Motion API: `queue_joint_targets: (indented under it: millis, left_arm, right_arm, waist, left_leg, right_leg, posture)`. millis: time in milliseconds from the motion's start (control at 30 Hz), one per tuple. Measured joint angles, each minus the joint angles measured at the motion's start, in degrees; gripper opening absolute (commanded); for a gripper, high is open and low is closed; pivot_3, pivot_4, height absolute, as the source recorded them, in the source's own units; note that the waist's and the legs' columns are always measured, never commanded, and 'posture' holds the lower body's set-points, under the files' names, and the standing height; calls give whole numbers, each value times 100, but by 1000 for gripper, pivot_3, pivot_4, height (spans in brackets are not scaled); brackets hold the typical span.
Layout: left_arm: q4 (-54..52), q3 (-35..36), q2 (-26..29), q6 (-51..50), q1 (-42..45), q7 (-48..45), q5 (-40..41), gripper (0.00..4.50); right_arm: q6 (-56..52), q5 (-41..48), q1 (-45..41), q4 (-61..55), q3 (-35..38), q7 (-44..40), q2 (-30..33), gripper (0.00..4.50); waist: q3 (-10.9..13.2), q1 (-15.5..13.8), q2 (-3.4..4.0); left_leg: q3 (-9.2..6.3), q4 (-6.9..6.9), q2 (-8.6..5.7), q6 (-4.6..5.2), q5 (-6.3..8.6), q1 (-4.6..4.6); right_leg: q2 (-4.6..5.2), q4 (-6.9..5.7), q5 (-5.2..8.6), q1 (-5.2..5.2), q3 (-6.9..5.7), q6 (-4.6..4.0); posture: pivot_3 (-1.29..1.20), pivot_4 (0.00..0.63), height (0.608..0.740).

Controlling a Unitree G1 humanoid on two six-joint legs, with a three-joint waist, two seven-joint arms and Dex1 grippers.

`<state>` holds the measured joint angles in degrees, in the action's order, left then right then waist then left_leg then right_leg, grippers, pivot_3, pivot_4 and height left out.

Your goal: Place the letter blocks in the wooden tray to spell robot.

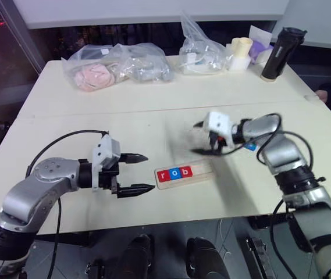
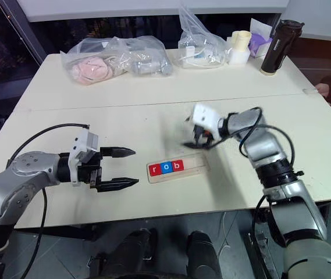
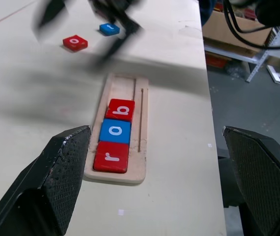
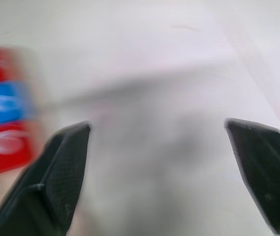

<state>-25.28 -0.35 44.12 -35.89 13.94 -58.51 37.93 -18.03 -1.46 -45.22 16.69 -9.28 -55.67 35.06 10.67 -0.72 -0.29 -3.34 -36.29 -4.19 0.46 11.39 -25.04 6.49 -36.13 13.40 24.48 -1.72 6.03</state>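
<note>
- The wooden tray [image 3: 130, 88] lies on the table [image 1: 95, 116] between your two arms, with three letter blocks seated at the end nearer the left arm: red r [image 3: 111, 157], blue o [image 3: 115, 131], red b [image 3: 120, 109]. The far part of the slot stands bare, so I judge two letters outstanding.
- A loose red block [image 3: 75, 43] and a loose blue block [image 3: 109, 29] lie on the table beyond the tray's bare end, apart from each other. Their letters cannot be read with confidence, so confirm which is the o before you pick; taking the t first would spoil the word.
- Your right gripper [image 1: 209, 139] hangs above the table just past the tray's bare end, fingers spread wide and carrying nothing. It shows blurred, so judge its height with care: a low pass risks clipping the tray and shifting the row.
- Your left gripper [image 1: 135, 173] is level beside the r end of the tray, fingers released and empty, close to but clear of the wood. Any drift towards the tray could push it and unseat the placed blocks.
- The loose blocks are thin and lie flat; a shallow grasp may skid one away across the table rather than lift it.
</note>
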Motion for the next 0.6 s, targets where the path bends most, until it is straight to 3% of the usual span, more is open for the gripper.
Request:
queue_joint_targets:
  millis: [233, 433, 600]
  left_arm:
    - [111, -117, -160, 33, 113, -13, -45, 4500]
    - [283, -126, -203, 50, 252, -94, -126, 4500]
    - [310, -129, -231, 50, 266, -113, -167, 4500]
  right_arm:
    - [-2091, -224, 239, 23, 780, 2073, -519, 4475]
    - [-3661, -49, 409, -646, 1183, 3127, -1383, 4475]
    - [-4244, -55, 412, -824, 1275, 3804, -1725, 4475]
  waist:
    - [-1, 24, 0]
    - [-1, 103, 4]
    - [-1, 129, 5]
  left_leg:
    - [1, 8, 1, 0, -1, 0]
    - [0, 6, 3, -2, -4, 0]
    - [0, 6, 0, -1, -5, 0]
  right_leg:
    - [0, -3, -2, 5, 2, -1]
    - [-6, -10, -12, 7, 1, 11]
    - [-6, -10, -13, 5, 1, 12]
  posture:
    - [0, 150, 725]
    - [0, 150, 725]
    - [0, 150, 725]
